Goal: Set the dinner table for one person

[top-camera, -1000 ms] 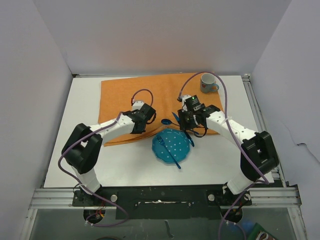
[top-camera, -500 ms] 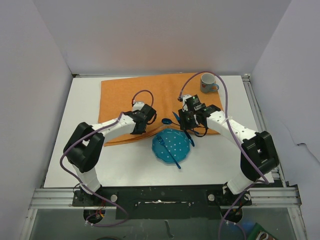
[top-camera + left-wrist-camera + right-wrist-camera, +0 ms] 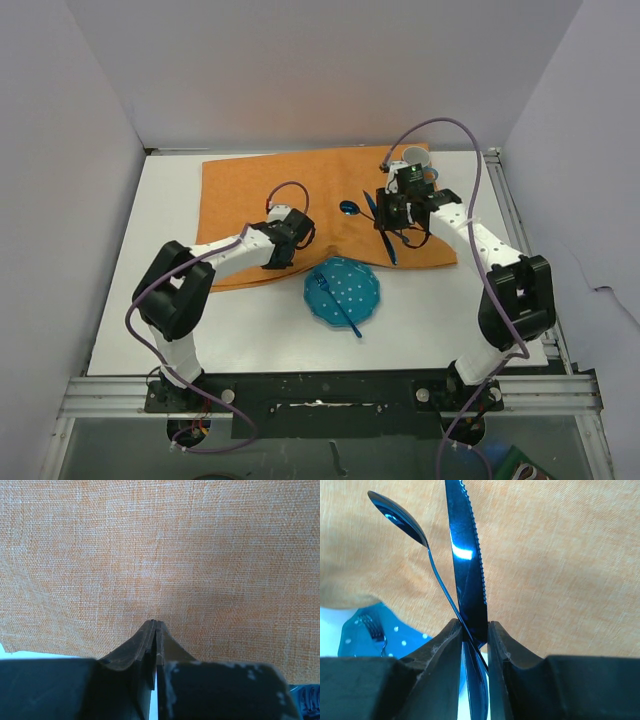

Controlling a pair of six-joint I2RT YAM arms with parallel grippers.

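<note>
Two utensils, knife and spoon, clamped in right claw over orange cloth; left claw closed.

Arms: white rounded shells on the left arm and right arm.
Joints: bulky black housings at elbows and wrists.
Cables: purple-grey, one looping free above each wrist.
Left gripper: matte black fingers tapering to thin, layered tips.
Right gripper: black fingers with curved shoulders and faint pale scuffs.
Bases: black plate with silver screws, on an aluminium rail.
</note>
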